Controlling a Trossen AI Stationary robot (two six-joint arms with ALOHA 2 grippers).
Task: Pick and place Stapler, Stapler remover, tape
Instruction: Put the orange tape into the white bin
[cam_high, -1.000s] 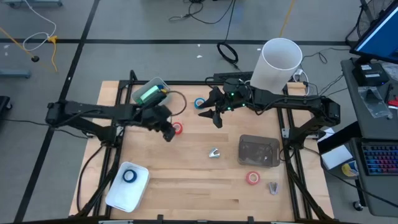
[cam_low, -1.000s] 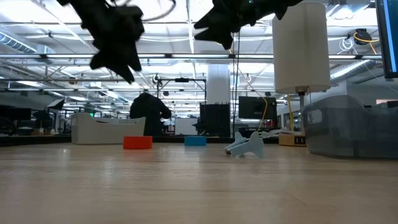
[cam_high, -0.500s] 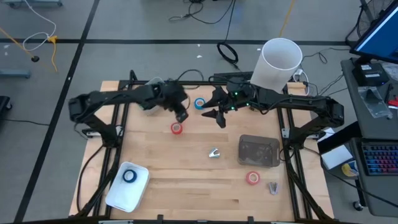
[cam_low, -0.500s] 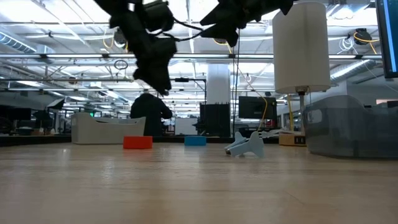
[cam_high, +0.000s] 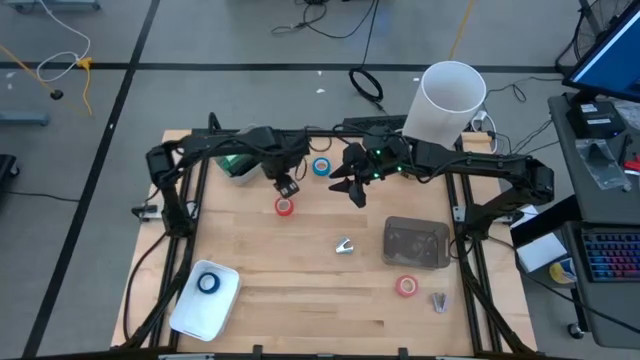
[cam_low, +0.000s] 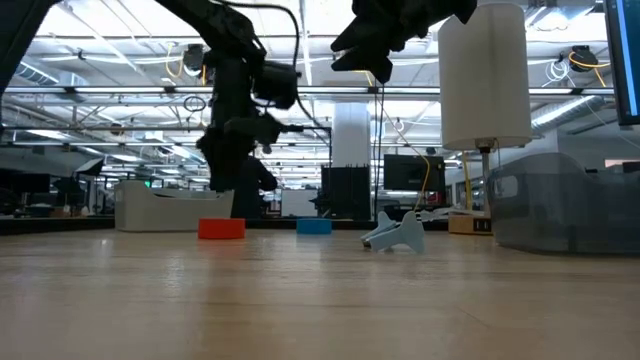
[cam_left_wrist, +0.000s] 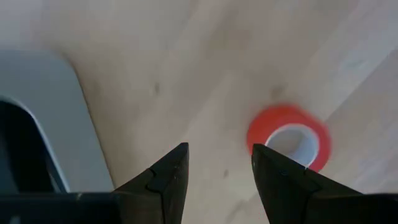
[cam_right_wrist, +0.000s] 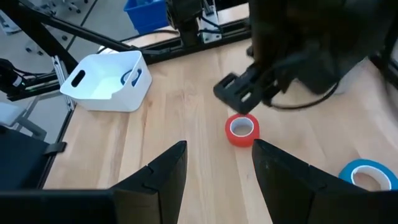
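Tape, a red roll (cam_high: 285, 206) lying flat on the worktop toward its far edge, sits just short of and below my left claw (cam_high: 285, 186), whose fingers hang apart and empty, not touching it.

Wooden table top (cam_high: 300, 290) in pale planks, framed by black rails, standing on a grey floor (cam_high: 90, 250) crossed by dark seams. Beyond the table's far edge, loose black cables (cam_high: 366, 84) on the floor; off its right side, a desk with a keyboard (cam_high: 608, 258) and a blue-lit monitor (cam_high: 606, 50). Across the table at table height, a wide hall: ceiling trusses with strip lights (cam_low: 100, 75), a white pillar (cam_low: 351, 160), a person (cam_low: 238, 185) in dark clothing behind it.
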